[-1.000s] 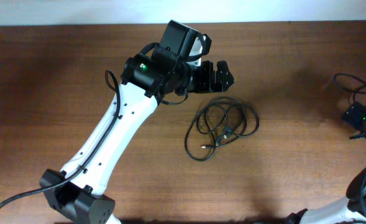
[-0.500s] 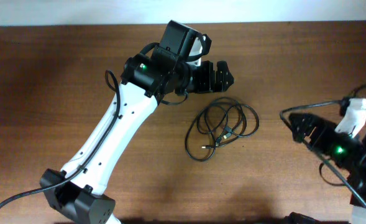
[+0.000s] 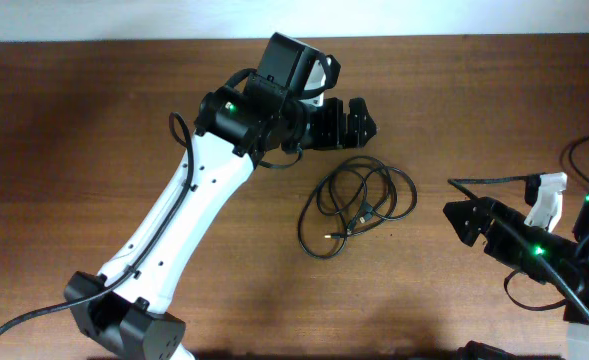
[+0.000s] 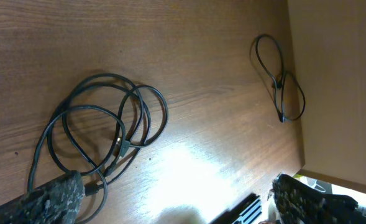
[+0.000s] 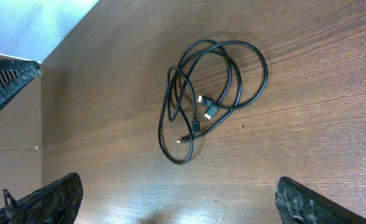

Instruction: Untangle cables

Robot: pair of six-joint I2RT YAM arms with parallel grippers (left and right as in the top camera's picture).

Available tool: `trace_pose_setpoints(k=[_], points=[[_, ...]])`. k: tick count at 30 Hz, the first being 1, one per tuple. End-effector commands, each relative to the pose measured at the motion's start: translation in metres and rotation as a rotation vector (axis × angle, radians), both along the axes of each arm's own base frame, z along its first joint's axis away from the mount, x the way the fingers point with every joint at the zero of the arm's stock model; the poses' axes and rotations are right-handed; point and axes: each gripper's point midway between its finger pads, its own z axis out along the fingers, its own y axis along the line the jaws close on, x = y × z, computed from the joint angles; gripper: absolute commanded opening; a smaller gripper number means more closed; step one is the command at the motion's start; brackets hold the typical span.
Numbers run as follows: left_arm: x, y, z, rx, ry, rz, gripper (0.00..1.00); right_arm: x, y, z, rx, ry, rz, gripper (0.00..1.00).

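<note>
Mid-table, cables sit in one tangled pile, untouched. My left gripper hovers near its far edge, fingers spread; my right gripper spread too, well aside. Approach step. Next I'd drop and pinch a plug end.

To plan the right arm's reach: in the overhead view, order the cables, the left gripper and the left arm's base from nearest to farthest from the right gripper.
1. cables, middle of the table.
2. left gripper, just above the cables in the picture.
3. left arm's base, picture's bottom-left corner.
</note>
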Motion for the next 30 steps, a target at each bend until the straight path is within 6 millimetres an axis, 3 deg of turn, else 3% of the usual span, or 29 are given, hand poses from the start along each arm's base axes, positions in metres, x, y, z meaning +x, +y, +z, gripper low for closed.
trace_pose_setpoints(k=[1,4,6,8,10,13,18,20,22,25,28,29,30], points=[[0.001,0.001,0.004,0.0,-0.017,0.0,0.99,0.008,0.002,0.009,-0.015,-0.069,0.03,0.98],[0.001,0.001,0.004,0.0,-0.017,0.0,0.99,0.03,0.013,0.021,0.086,-0.143,0.11,0.98],[0.001,0.001,0.004,0.0,-0.017,0.0,0.99,0.04,0.014,0.001,0.135,-0.051,0.119,0.93],[0.001,0.001,0.004,0.0,-0.017,0.0,0.99,0.038,0.029,-0.018,0.18,0.054,0.185,0.94],[0.001,0.001,0.005,0.0,-0.018,0.001,0.99,0.032,0.053,-0.017,0.165,0.036,0.295,0.99],[0.0,0.0,0.005,-0.003,-0.015,-0.002,0.99,0.025,0.069,-0.017,0.164,0.046,0.359,0.98],[-0.005,0.003,0.0,0.026,-0.013,-0.031,0.99,0.02,0.055,-0.035,0.072,0.125,0.299,0.99],[-0.015,0.016,-0.017,0.105,0.053,-0.009,0.99,0.021,0.055,-0.034,0.07,0.12,0.299,0.98],[-0.026,0.044,-0.037,0.252,0.12,0.044,0.99,0.022,0.052,-0.037,0.05,0.123,0.289,0.98],[-0.036,0.079,-0.053,0.427,0.177,0.135,0.99,0.023,0.05,-0.038,0.04,0.126,0.284,0.98],[-0.039,0.123,-0.06,0.57,0.254,0.462,0.98,0.024,0.043,-0.044,-0.009,0.14,0.259,0.98],[-0.04,0.124,-0.063,0.542,0.299,0.558,0.95,0.025,0.043,-0.046,-0.007,0.147,0.259,0.98],[-0.043,0.125,-0.07,0.547,0.321,0.58,0.99,0.026,0.042,-0.047,-0.005,0.155,0.259,0.98]])
